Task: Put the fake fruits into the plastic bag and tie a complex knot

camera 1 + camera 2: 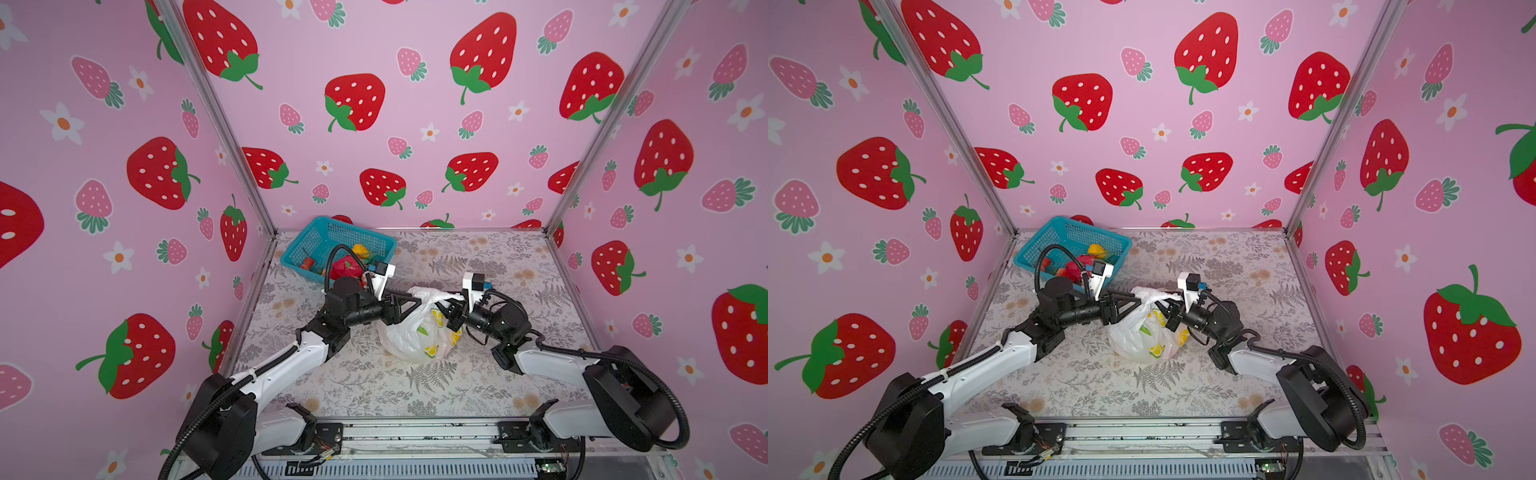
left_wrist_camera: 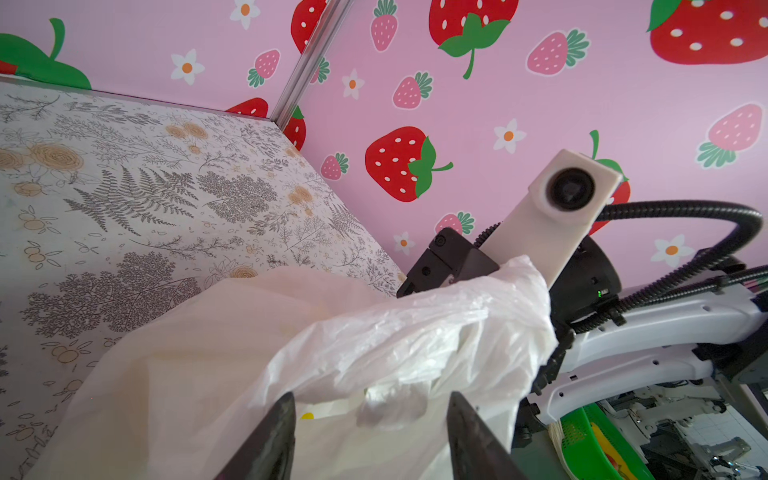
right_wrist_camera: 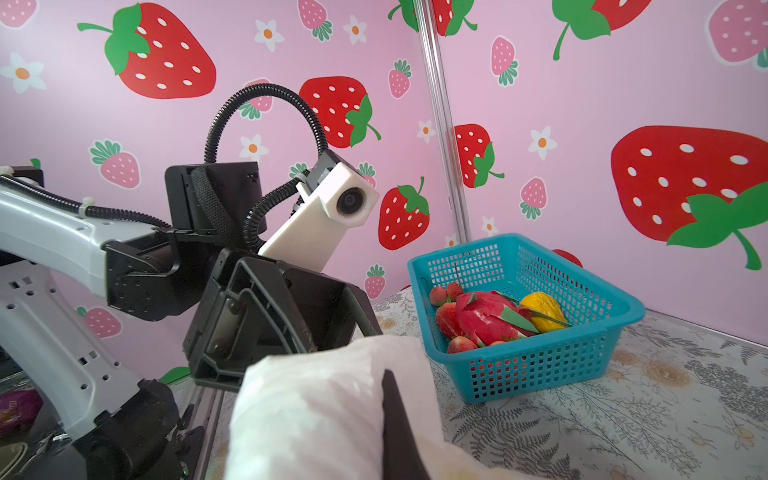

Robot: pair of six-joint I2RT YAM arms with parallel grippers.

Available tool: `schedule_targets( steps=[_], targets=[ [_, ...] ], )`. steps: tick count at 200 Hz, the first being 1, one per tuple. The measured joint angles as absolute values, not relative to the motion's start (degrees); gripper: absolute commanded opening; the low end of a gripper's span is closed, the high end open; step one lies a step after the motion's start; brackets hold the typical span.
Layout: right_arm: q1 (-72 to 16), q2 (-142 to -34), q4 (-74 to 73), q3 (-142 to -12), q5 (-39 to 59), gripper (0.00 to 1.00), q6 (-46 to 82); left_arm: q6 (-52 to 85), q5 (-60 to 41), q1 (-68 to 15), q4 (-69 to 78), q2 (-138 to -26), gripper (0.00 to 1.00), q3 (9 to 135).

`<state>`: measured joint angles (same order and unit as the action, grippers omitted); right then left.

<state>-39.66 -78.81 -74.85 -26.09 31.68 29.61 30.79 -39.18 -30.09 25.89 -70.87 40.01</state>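
Standing mid-table with plastic bag (image 1: 415, 332) top bunched between both pincers: right gripper (image 1: 451, 305) pinched shut on the handle strip running crosswise, left gripper (image 2: 370, 432) spread astride film just beside, equally near, fake fruits (image 3: 494, 320) left in teal basket (image 3: 540, 365).

crinkly translucent plastic bag (image 1: 409, 336), teal mesh basket (image 1: 309, 239)
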Motion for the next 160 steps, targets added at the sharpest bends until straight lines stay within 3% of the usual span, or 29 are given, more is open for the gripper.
schedule_targets(
  steps=[64, 160],
  targets=[
    [-39.8, -80.1, -77.1, -27.1, 33.6, 0.0, 32.3, 28.0, -42.5, -32.7, 25.9, -74.7, 0.62, 41.8],
    [-40.0, -76.8, -72.6, -27.1, 33.7, 0.0, 28.1, 28.9, -44.2, -32.1, 26.6, -73.9, 0.44, 42.6]
  ],
)
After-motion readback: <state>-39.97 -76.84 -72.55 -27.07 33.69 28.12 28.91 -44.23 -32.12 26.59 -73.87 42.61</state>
